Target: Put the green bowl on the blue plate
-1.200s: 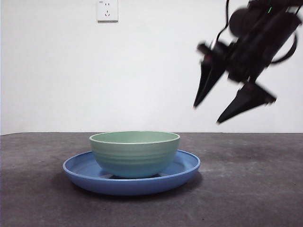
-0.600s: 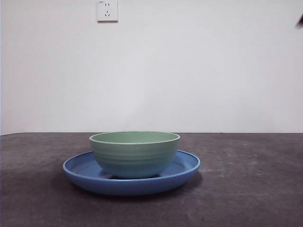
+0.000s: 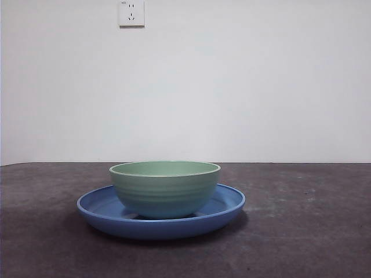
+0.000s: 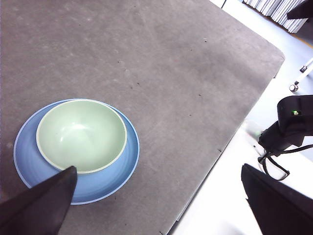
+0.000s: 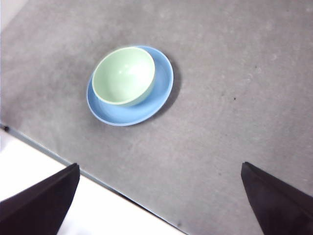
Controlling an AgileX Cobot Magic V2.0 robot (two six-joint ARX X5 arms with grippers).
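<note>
Green bowl [image 3: 165, 188] on blue plate [image 3: 229, 204] is what I read from all three views, so I judge the placing step done; what is left, if anything, is only to keep both arms clear and park them.

Going from largest down: the dark grey table [image 3: 301, 231] fills the lower front view. The blue plate rests flat on it. The green bowl stands upright inside the plate's rim, a little off centre in the wrist views, with plate showing around it.

My left gripper [image 4: 161, 205] hangs high above the table, jaws spread wide and empty, one jaw tip overlapping the plate's edge in its picture. My right gripper [image 5: 159, 200] is higher up, jaws equally wide, holding nothing, the bowl well apart from it. Neither touches the bowl. Neither shows in the front view.
</note>
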